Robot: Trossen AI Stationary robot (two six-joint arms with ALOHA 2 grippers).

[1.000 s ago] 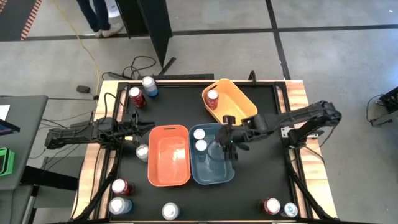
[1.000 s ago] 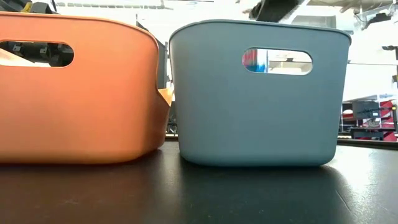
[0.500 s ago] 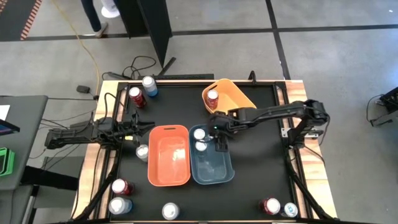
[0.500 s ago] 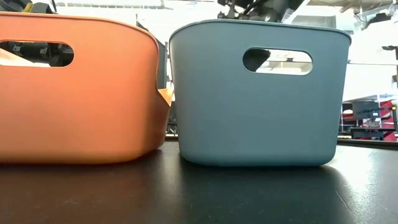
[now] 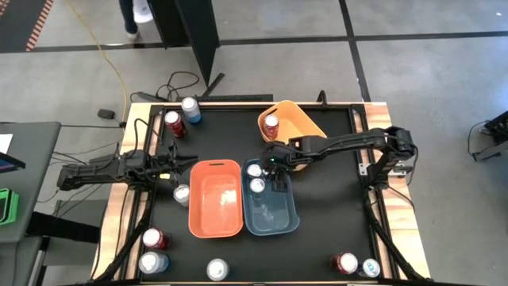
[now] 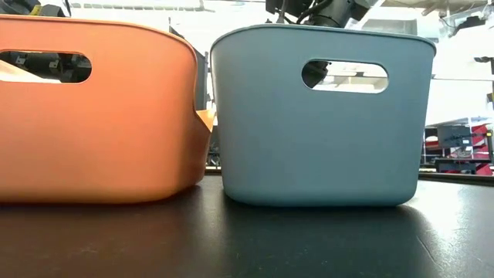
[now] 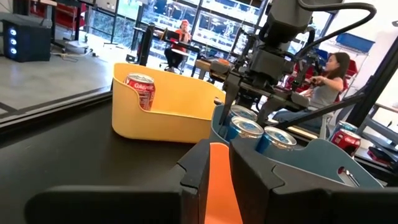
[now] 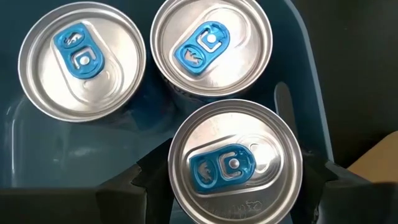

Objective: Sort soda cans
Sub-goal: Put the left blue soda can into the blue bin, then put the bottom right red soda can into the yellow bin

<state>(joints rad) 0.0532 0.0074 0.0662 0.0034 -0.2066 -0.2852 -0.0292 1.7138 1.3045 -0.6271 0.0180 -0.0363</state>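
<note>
The right pincer (image 5: 275,178) has swung left from over the middle of the blue bin (image 5: 282,226) to its far end, and in the right wrist view its fingers now straddle a blue-tabbed can (image 8: 235,163), seemingly gripping its sides, just right of two like cans (image 8: 82,61) standing upright together in that far end. Such a can is probably light, stiff but dentable and smooth-walled, so the mid-body sides look the best hold. Farther off, a red can (image 5: 271,124) stands in the yellow bin (image 5: 305,127), more cans (image 5: 156,238) ring the worktop (image 5: 333,214), and the left pincer (image 5: 184,161) waits slightly open and empty by the orange bin (image 5: 215,232).
</note>
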